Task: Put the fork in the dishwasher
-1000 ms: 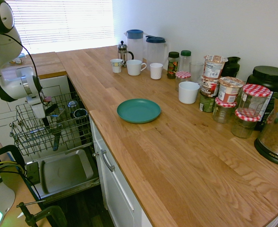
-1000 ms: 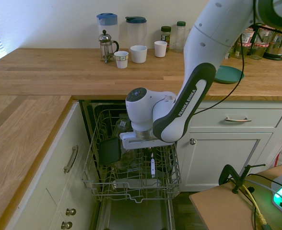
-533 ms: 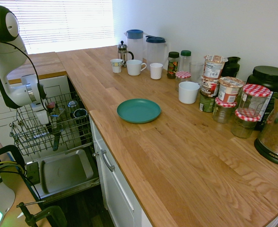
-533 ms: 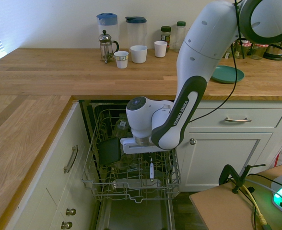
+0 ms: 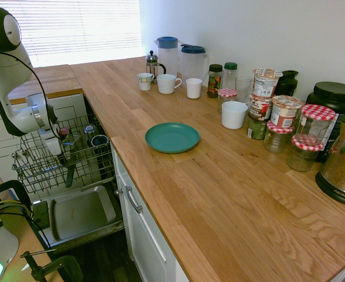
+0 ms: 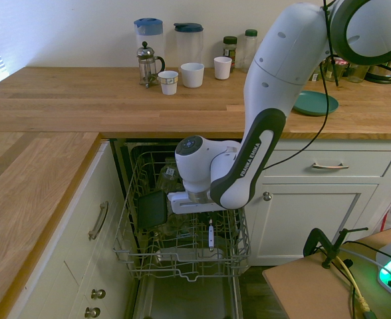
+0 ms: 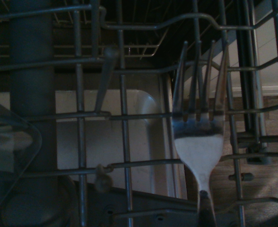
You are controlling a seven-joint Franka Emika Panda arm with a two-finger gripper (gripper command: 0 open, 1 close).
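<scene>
The dishwasher stands open, its grey wire rack pulled out over the lowered door panel. My gripper hangs inside the rack near its right side, shut on the fork. The slim silver fork is held roughly flat over the wires. In the wrist view the fork rises from the bottom edge, tines against the rack wires. In the first exterior view the gripper dips into the rack; the fork is too small to make out there.
A dark container and a dark utensil sit in the rack. White drawers flank the dishwasher. On the wooden counter are a teal plate, mugs, jugs and several jars.
The arm's upper links swung over and the hand sank slightly into the rack with the fork. Over the last half second almost nothing moved.
</scene>
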